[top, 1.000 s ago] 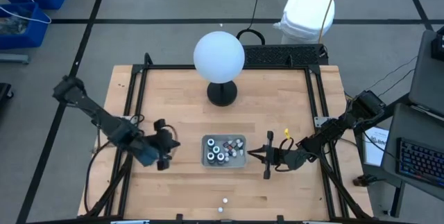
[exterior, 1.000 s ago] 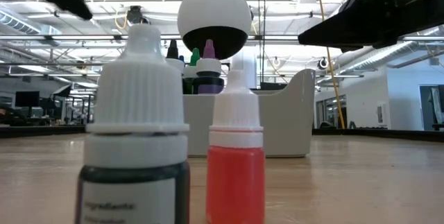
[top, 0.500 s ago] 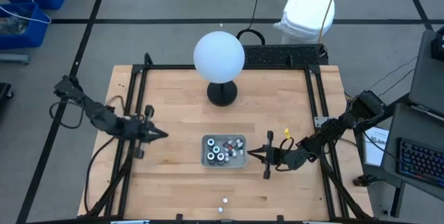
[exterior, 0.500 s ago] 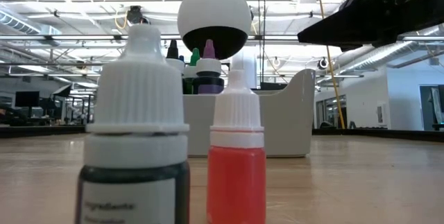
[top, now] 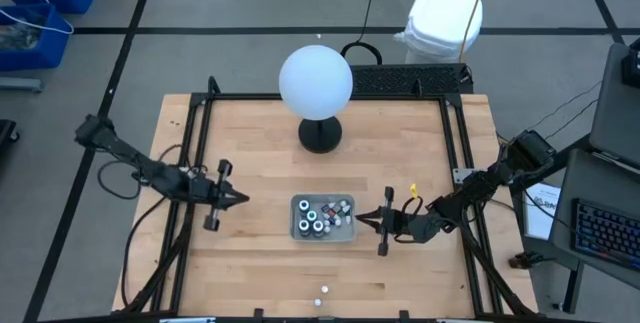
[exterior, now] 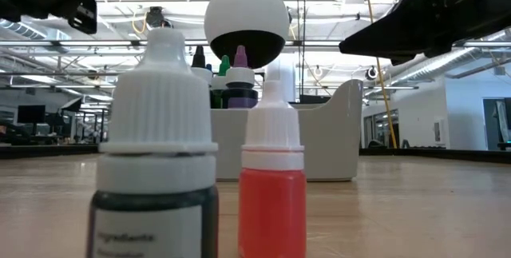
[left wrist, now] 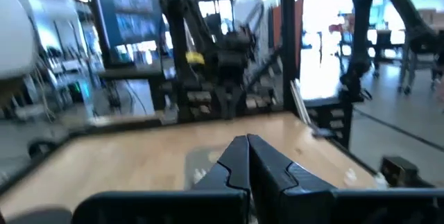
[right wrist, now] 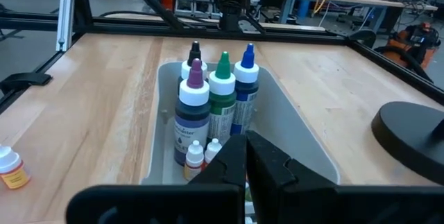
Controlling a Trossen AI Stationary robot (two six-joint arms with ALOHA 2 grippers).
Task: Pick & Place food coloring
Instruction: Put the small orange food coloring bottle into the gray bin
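Note:
The large food coloring bottles (top: 322, 217) stand upright in a shallow grey tray (top: 296, 231) at mid-table. In the right wrist view, purple (right wrist: 192, 110), green (right wrist: 222, 102) and blue (right wrist: 246, 91) tipped ones show, with small white ones (right wrist: 197, 154) in front. Two more small bottles stand on the wood near the near edge, a dark one (exterior: 156, 170) and a red one (exterior: 271, 180). My right gripper (top: 362, 221) is shut just right of the tray, pointing at it. My left gripper (top: 240, 199) is shut, well left of the tray, pointing toward it.
A big white globe (top: 315, 81) on a black base (top: 320, 135) stands toward the far side, behind the tray. A black frame (top: 205, 153) runs along the table's left, right and far sides. Bare wood lies between my left gripper and the tray.
My left arm has turned about its wrist, drawn back toward the table's left edge and risen, then come down again and a little toward the tray. The right arm, tray and bottles have kept still.

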